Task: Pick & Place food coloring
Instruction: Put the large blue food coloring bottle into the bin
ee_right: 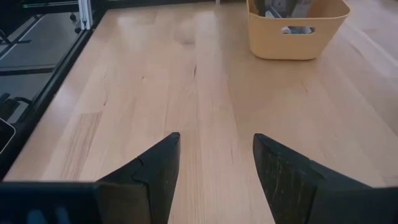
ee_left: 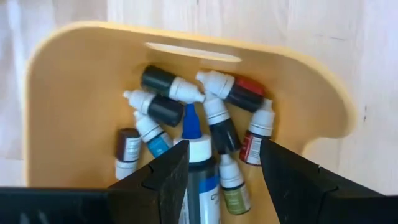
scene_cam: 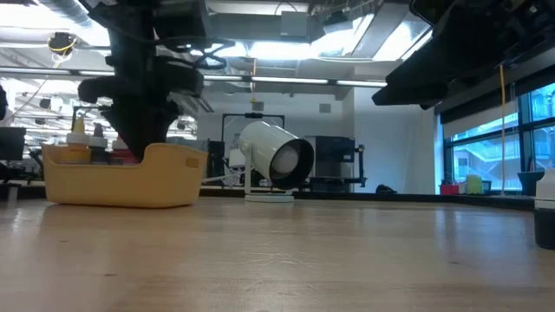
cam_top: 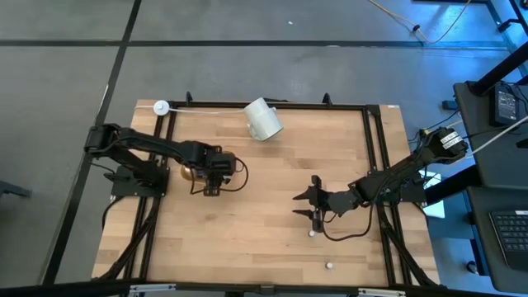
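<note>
Over yellow tray, left gripper open above food coloring bottles, holding nothing; right gripper open, empty, mid-table.

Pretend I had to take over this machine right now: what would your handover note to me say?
Left gripper: open, above the yellow tray, a blue-capped bottle below, between its fingers, apparently about to be grasped.
Right gripper: open, empty, hovering over bare table on the right side.
Food coloring: about ten bottles piled in the tray; two small bottles are on the table near the right arm.
White lamp: standing on its base at the far edge.
Done: two bottles are on the table.
Left: probably move more bottles from the tray to the table.
</note>
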Action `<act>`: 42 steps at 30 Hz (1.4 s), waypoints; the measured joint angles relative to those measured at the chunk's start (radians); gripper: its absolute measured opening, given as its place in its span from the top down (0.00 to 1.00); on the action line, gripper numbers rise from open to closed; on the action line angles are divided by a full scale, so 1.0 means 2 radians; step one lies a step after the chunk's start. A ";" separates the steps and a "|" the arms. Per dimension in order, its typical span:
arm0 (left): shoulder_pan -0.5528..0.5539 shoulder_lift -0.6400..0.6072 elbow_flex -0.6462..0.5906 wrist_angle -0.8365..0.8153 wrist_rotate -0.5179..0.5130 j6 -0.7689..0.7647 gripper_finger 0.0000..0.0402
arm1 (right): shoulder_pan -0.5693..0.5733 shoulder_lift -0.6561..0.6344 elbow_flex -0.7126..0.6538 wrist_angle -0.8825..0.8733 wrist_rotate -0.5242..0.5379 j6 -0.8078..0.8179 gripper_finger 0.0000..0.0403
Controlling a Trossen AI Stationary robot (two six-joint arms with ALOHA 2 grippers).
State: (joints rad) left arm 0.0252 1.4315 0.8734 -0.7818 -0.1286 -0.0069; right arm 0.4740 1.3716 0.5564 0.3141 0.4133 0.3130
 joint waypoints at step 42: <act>0.040 0.098 0.000 0.022 -0.031 0.023 0.55 | 0.000 0.000 0.000 -0.007 -0.002 0.000 0.49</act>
State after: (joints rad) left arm 0.1051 1.6279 0.8730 -0.7379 -0.1902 0.0399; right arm 0.4740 1.3720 0.5564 0.3000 0.4088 0.3134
